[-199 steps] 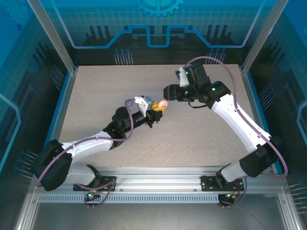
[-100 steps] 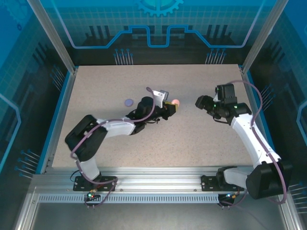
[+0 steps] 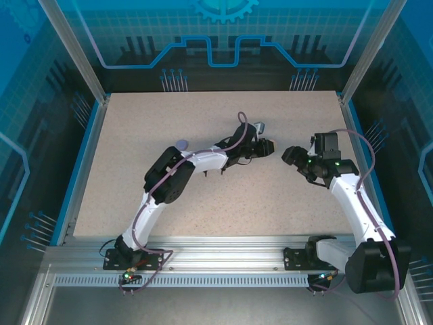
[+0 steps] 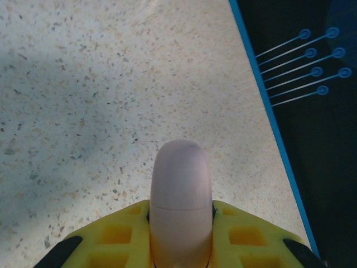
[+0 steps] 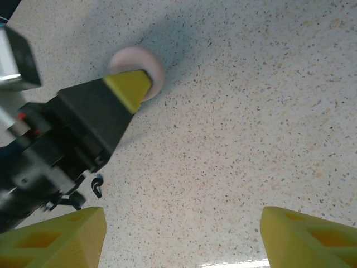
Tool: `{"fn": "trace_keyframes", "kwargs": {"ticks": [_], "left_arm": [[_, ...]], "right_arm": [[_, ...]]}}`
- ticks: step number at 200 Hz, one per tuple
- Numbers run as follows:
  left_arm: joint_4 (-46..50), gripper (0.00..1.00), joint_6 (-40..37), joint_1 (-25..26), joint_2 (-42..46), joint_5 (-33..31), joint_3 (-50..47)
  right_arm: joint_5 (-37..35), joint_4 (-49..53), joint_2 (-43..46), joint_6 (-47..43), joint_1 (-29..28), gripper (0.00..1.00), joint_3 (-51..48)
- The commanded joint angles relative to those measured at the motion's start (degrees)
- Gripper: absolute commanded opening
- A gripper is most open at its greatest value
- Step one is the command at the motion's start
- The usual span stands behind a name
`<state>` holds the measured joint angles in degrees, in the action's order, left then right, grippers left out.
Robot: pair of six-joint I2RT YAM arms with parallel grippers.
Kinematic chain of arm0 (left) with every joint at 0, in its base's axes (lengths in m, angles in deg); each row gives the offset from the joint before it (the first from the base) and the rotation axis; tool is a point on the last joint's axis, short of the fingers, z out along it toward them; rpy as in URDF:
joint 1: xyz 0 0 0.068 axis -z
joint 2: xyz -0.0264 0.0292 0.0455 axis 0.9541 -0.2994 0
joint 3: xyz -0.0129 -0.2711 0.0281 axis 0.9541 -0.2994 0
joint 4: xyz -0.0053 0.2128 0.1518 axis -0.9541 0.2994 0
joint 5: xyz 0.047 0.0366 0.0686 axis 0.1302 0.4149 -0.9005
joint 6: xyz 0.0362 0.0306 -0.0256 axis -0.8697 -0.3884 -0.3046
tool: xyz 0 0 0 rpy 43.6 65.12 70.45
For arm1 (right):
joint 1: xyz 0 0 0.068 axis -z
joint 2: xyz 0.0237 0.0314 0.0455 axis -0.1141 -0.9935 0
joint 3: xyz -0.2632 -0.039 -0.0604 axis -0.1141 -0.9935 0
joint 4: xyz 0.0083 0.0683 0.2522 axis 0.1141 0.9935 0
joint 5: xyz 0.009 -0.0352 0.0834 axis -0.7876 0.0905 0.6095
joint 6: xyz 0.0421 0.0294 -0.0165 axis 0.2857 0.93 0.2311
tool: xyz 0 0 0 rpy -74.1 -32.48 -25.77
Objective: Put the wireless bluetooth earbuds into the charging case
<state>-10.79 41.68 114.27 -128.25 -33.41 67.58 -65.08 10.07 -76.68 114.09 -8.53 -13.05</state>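
Fingers (image 4: 114, 237) of the left gripper (image 4: 181, 220) are clamping a pale pink charging case (image 4: 180, 178), smooth, glossy and rounded, above the speckled table (image 4: 83, 84). A curve that slick is inviting a slip or twist if the squeeze is off-centre.

In the right wrist view, the right gripper (image 5: 181, 223) is hanging wide open, its pocketed yellow plastic pads (image 5: 61, 237) facing that case. A tiny dark hooked thing (image 5: 98, 186), perhaps a black earbud, is lying on the table below.

From above, the two grippers are nearly meeting, so a careless approach is risking a collision.
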Motion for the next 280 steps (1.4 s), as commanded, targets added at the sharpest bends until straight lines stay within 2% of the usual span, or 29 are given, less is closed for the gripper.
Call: {"fn": "trace_keyframes", "kwargs": {"ticks": [1,41,58,70,104,159,172,178,189,195,198,205,221,224,227,255,280], "left_arm": [[11.0,0.07,3.5,0.3,-4.3,1.7,7.2],[25.2,0.20,1.5,0.3,-9.9,0.2,19.0],[29.6,0.22,0.3,0.4,-11.8,-0.4,22.7],[32.1,0.29,-0.3,0.4,-12.5,-0.8,24.5],[35.2,0.45,-1.8,0.4,-11.9,-3.1,25.4],[40.4,0.57,-6.8,0.0,-8.6,-8.6,26.8],[41.6,0.61,-8.6,-0.3,-7.1,-10.0,26.8],[42.2,0.68,-9.6,-0.4,-6.3,-10.7,26.8],[43.3,0.70,-11.3,-0.5,-4.7,-12.2,26.6],[43.9,0.71,-12.2,-0.6,-3.7,-13.0,26.4],[44.2,0.78,-12.5,-0.6,-3.3,-13.5,26.2],[44.4,0.86,-13.5,-0.7,-1.7,-14.7,25.4],[42.9,0.90,-15.7,-1.0,2.2,-16.3,21.8],[42.4,0.97,-15.9,-1.2,3.2,-16.5,21.0],[42.0,0.99,-16.1,-1.3,4.0,-16.7,20.2],[36.2,0.99,-17.6,-2.4,13.4,-17.8,10.0],[29.5,0.99,-18.8,-3.5,23.2,-19.9,-1.5]], "right_arm": [[1.5,-0.7,0.0,-0.3,1.2,0.74,0.2],[1.7,0.1,-0.9,-0.5,1.7,0.74,2.7],[1.7,0.5,-1.0,-0.2,2.0,0.74,3.3],[1.8,0.8,-1.1,-0.1,2.1,0.74,3.7],[2.6,1.4,-0.9,0.2,2.1,0.74,4.5],[2.3,3.4,-0.3,-0.3,2.2,0.74,5.9],[2.0,3.6,0.1,-0.3,2.3,0.74,5.8],[1.9,3.6,0.3,-0.1,2.3,0.74,5.6],[1.7,3.6,0.6,0.1,2.3,0.75,5.4],[1.7,3.4,0.8,0.2,2.3,0.75,5.3],[1.7,3.4,0.9,0.3,2.3,0.75,5.2],[1.6,3.3,1.0,0.5,2.4,0.76,5.1],[1.4,3.0,1.3,0.9,2.2,0.76,4.8],[1.3,2.9,1.3,1.0,2.2,0.76,4.7],[1.3,2.9,1.3,1.1,2.2,0.76,4.6],[-0.3,2.3,0.7,2.7,0.7,0.77,4.7],[-3.3,2.3,-1.7,3.9,-3.4,0.77,5.9]]}}
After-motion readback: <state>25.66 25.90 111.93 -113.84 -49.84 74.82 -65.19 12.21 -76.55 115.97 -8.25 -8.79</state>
